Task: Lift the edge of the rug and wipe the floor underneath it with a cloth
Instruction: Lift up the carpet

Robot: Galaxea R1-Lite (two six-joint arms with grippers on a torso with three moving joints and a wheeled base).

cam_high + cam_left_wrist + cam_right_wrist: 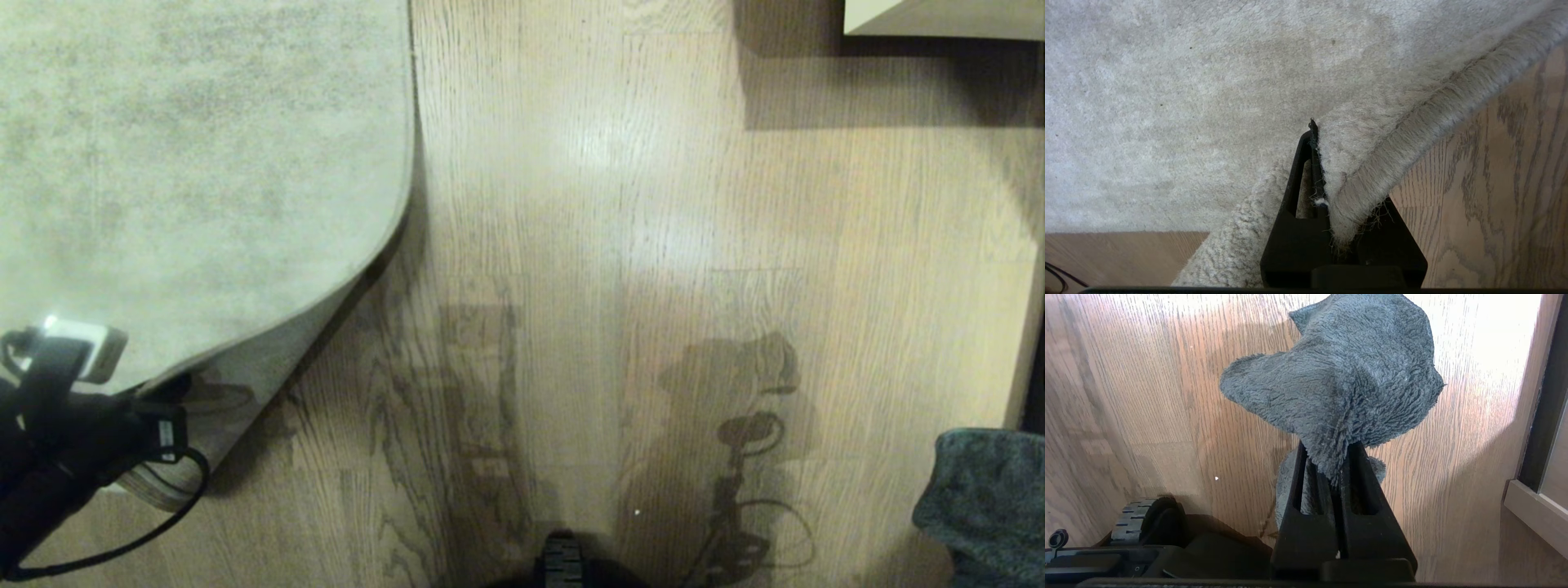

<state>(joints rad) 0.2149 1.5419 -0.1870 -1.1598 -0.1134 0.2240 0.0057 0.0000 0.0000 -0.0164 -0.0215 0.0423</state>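
The pale mottled rug fills the upper left of the head view. Its near corner is lifted off the wood floor, showing the plain backing and a shadow beneath. My left gripper at the lower left is shut on that corner. In the left wrist view the bound rug edge folds over one black finger, pinched in the left gripper. My right gripper is shut on the grey-teal fuzzy cloth, held above the floor. The cloth shows at the head view's lower right.
Pale furniture stands at the far right, casting a dark shadow. A framed panel edge lies close beside the cloth. My base's wheel and front sit near the bottom. A black cable loops off the left arm.
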